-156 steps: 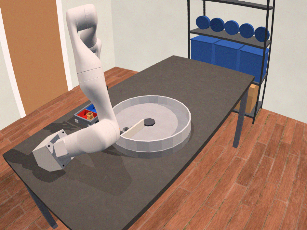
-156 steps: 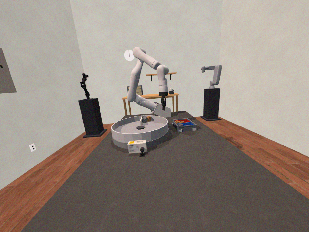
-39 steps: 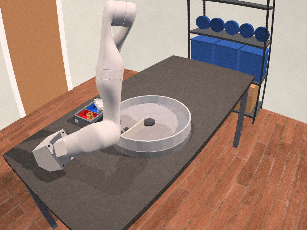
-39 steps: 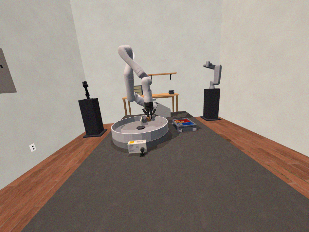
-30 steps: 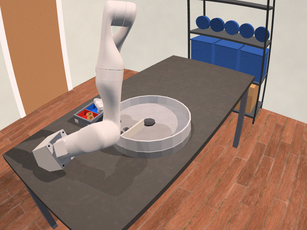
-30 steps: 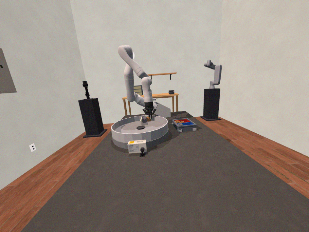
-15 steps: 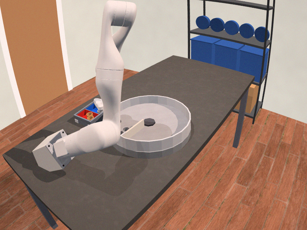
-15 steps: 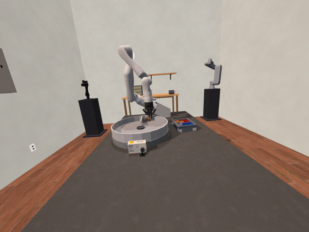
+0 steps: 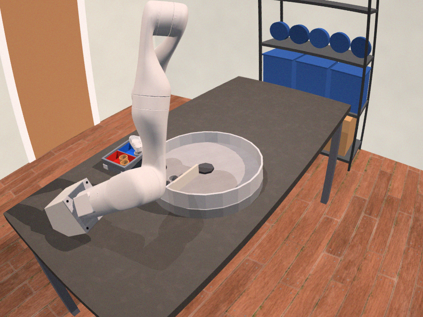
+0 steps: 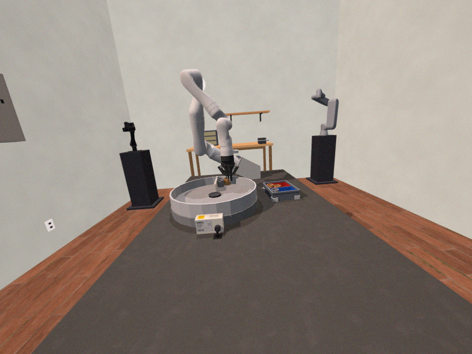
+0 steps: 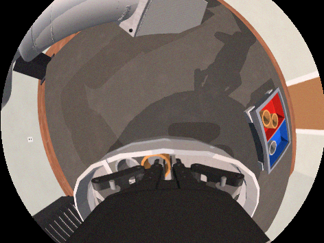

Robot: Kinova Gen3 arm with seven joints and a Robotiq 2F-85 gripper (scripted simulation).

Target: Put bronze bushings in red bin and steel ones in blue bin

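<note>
The grey turntable has a raised rim. My gripper reaches down inside it near the rim and is shut on a bronze bushing. In the top view the arm hides the gripper. A steel bushing stands just beside it on the disc. The red bin holds two bronze bushings. The blue bin next to it holds a steel bushing.
A beige fence bar crosses the turntable from the rim towards the dark hub. The arm's base block sits at the table's near corner. A white box stands against the turntable's outer wall. A shelf is behind the table.
</note>
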